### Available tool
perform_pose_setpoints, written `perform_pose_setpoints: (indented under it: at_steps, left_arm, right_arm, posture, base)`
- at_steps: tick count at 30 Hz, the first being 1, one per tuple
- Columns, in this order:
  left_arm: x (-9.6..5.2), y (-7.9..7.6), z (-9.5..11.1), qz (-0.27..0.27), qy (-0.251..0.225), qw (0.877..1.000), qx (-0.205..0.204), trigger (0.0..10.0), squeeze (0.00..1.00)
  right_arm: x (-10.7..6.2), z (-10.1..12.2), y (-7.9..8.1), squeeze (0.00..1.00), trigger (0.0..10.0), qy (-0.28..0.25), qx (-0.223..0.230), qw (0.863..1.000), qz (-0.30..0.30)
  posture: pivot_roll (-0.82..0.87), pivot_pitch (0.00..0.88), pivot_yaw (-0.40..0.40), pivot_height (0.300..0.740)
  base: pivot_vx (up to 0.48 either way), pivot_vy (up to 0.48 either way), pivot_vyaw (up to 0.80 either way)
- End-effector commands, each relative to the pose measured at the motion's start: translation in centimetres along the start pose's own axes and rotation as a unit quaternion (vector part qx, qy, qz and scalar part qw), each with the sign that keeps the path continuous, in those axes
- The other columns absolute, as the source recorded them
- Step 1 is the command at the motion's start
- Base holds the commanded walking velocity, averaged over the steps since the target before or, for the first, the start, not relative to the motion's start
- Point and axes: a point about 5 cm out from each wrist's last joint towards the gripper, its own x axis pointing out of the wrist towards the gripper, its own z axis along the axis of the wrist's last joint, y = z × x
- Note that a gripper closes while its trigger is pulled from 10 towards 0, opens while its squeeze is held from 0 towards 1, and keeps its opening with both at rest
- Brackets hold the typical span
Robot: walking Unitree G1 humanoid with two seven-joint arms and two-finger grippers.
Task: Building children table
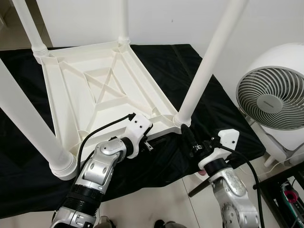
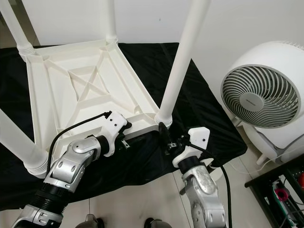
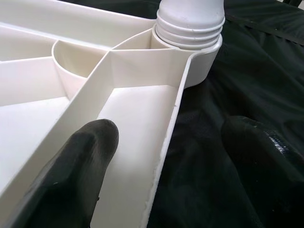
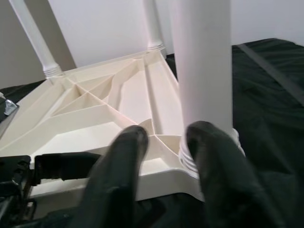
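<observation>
- While the white plastic children's table [image 1: 102, 90] lies upside down on a black cloth [image 1: 171, 71] spread over a work table, its ribbed underside faces up and four white legs stand up from its corners.
- At the near right corner, one table leg [image 1: 206, 61] rises from its ribbed socket, leaning up toward the right.
- The left end effector [image 1: 148, 144] sits at the table's near edge, just left of that corner.
- Its fingers [image 3: 80, 166] are spread: in the left wrist view one lies inside the tabletop's rim channel and the other over the black cloth outside, with the rim wall between them; whether they touch the rim I cannot tell.
- The right end effector [image 1: 190, 137] is at the base of the near right leg, just on its near side.
- In the right wrist view its two black fingertips [image 4: 213, 152] are parted, one in front of the leg's threaded collar and one to the side over the corner ribs; they are not clamped around the leg.
- To the right, a white round fan [image 1: 273, 95] stands on the floor beside the cloth.
- A dark rack with small items [image 1: 289, 190] sits at the near right.
- Pale tiled floor [image 1: 156, 204] shows near the robot.
</observation>
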Motion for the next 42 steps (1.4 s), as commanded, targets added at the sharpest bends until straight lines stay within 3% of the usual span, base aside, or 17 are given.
perform_pose_setpoints:
  at_steps: [1, 2, 9, 12, 17, 18, 19, 20, 34, 42]
  left_arm:
    - [-0.7, 1.6, -1.2, 0.12, 0.028, 0.992, -0.011, 10.0, 0.0]
    - [-1.0, 1.6, -0.8, 0.119, 0.02, 0.993, -0.013, 10.0, 0.0]
    - [-1.3, 1.5, -0.4, 0.117, 0.015, 0.993, -0.009, 10.0, 0.0]
    - [-1.7, 1.6, -0.4, 0.123, 0.023, 0.992, 0.001, 10.0, 0.0]
    - [-1.9, 1.8, -0.4, 0.134, 0.033, 0.99, 0.006, 10.0, 0.0]
    - [-2.0, 1.9, -0.4, 0.14, 0.036, 0.989, 0.006, 8.7, 0.0]
    - [-2.1, 2.0, -0.4, 0.145, 0.038, 0.989, 0.005, 8.7, 0.0]
    - [-2.2, 2.1, -0.5, 0.151, 0.042, 0.988, 0.004, 0.0, 0.0]
    - [-2.6, 2.4, -0.7, 0.187, 0.066, 0.98, 0.012, 0.0, 0.0]
    - [-2.7, 2.4, -0.1, 0.21, 0.07, 0.975, 0.02, 0.0, 0.0]
  right_arm:
    - [0.0, 0.2, -0.1, 0.0, 2.4, 0.002, 0.008, 1.0, 0.007]
    - [0.4, 0.5, -0.2, 0.0, 10.0, 0.003, 0.031, 0.999, 0.036]
    - [1.1, 1.2, -1.2, 0.0, 10.0, 0.001, 0.04, 0.998, 0.044]
    - [2.2, 2.9, -3.5, 0.0, 10.0, -0.006, 0.069, 0.995, 0.066]
    - [2.5, 3.3, -4.5, 0.0, 10.0, -0.005, 0.056, 0.996, 0.066]
    - [2.6, 3.4, -4.6, 0.0, 10.0, -0.007, 0.055, 0.996, 0.066]
    - [2.7, 3.6, -4.7, 0.0, 10.0, -0.008, 0.056, 0.996, 0.067]
    - [2.7, 3.6, -4.6, 0.0, 10.0, -0.011, 0.057, 0.996, 0.067]
    - [2.1, 3.7, -4.4, 0.0, 10.0, -0.02, 0.072, 0.996, 0.056]
    - [2.2, 3.3, -5.2, 0.0, 10.0, 0.003, 0.077, 0.994, 0.083]
  posture:
    - [0.03, 0.133, -0.059, 0.74]
    - [0.04, 0.133, -0.062, 0.74]
    - [0.04, 0.132, -0.067, 0.74]
    - [0.06, 0.128, -0.072, 0.74]
    - [0.07, 0.124, -0.074, 0.74]
    - [0.07, 0.124, -0.073, 0.74]
    - [0.07, 0.124, -0.073, 0.74]
    - [0.07, 0.124, -0.072, 0.74]
    - [0.05, 0.146, -0.049, 0.74]
    - [0.06, 0.152, -0.056, 0.74]
  base:
    - [0.0, 0.0, 0.0]
    - [0.0, 0.0, 0.0]
    - [0.0, 0.0, 0.0]
    - [0.0, 0.0, 0.0]
    - [0.0, 0.0, 0.0]
    - [0.0, 0.0, 0.0]
    - [0.0, 0.0, 0.0]
    - [0.0, 0.0, 0.0]
    - [0.0, 0.0, 0.0]
    - [0.0, 0.0, 0.0]
